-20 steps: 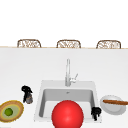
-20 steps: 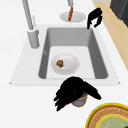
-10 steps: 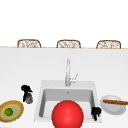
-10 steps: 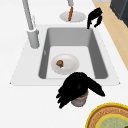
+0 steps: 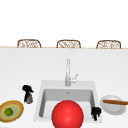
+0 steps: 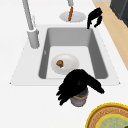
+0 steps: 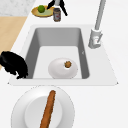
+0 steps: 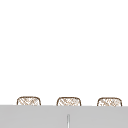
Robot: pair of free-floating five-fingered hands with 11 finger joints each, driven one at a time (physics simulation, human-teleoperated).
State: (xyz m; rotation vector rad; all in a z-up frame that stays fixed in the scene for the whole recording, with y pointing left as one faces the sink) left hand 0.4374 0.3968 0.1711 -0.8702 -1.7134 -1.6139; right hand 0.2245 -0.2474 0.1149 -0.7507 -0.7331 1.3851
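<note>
Black left hand (image 6: 78, 83) draped over small grey metal can (image 6: 79, 99), fingers spread open around its top, not yet gripping. Standing upright on white worktop (image 5: 30, 67) just left of grey sink (image 5: 67, 93), beside yellow woven plate with green fruit (image 5: 10, 111). Right hand (image 5: 95, 111) hanging at sink's right front corner, fingers curled, holding nothing, near white plate with brown sausage (image 5: 114, 104). White dish with brown morsel (image 7: 62, 67) inside sink.

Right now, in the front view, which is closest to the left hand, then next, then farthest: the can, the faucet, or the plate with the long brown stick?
From the left hand:
1. Can, just under the hand.
2. Faucet, behind the sink, to its right.
3. Plate, far right on the counter.
</note>
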